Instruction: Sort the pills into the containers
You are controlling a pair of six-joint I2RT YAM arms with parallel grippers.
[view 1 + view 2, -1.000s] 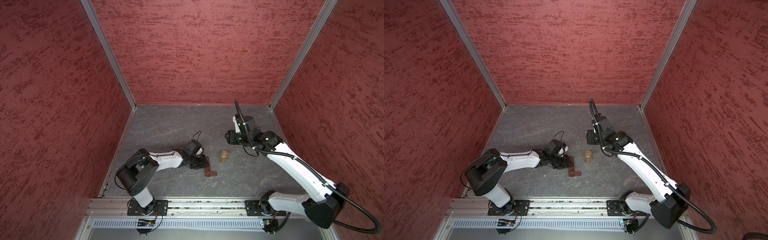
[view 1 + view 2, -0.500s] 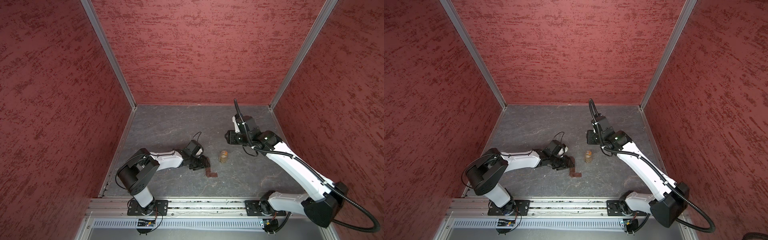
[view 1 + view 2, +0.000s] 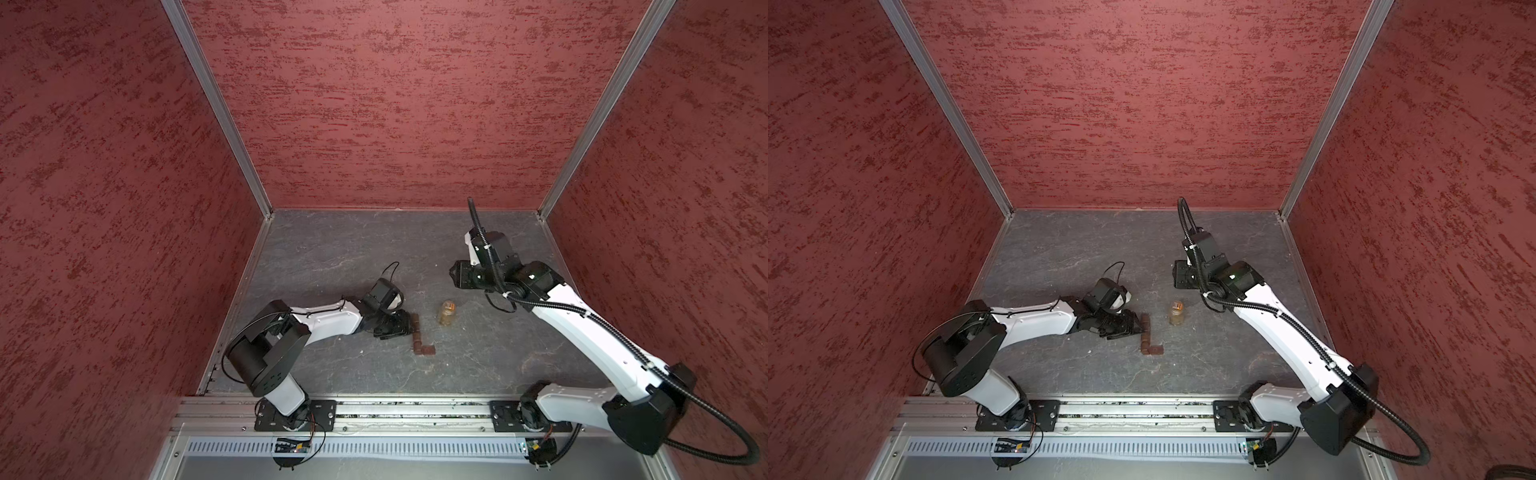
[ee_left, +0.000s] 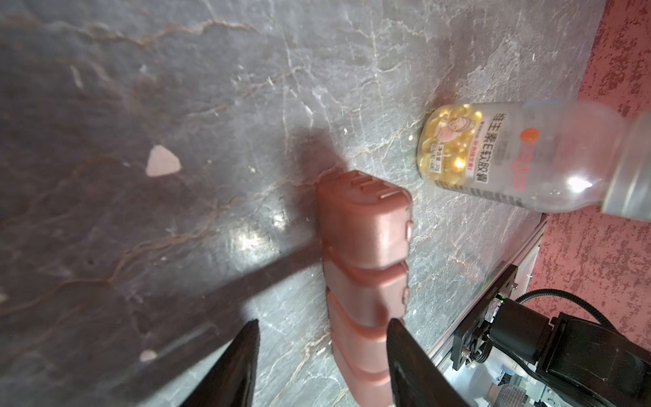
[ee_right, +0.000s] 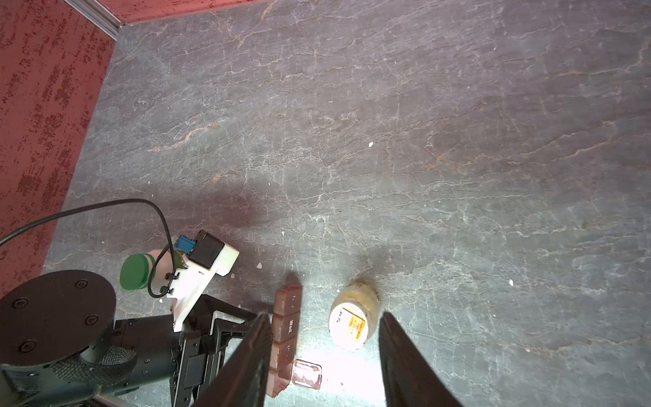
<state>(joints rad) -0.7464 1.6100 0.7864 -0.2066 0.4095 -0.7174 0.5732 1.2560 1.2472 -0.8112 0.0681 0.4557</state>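
My left pincer (image 4: 324, 321) and right pincer (image 5: 324, 313) both stand apart, empty; the left, just beside the containers (image 3: 417, 336) near the table's (image 3: 332, 257) front edge, could shove them into the bottle (image 3: 447, 312).

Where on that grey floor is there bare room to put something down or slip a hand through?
Widest free patch: the slate tabletop between the back wall, left gripper and right gripper. Another strip runs between the pill organizer and the front rail. Crowded: the middle, where left gripper, organizer and capsule bottle sit close together.
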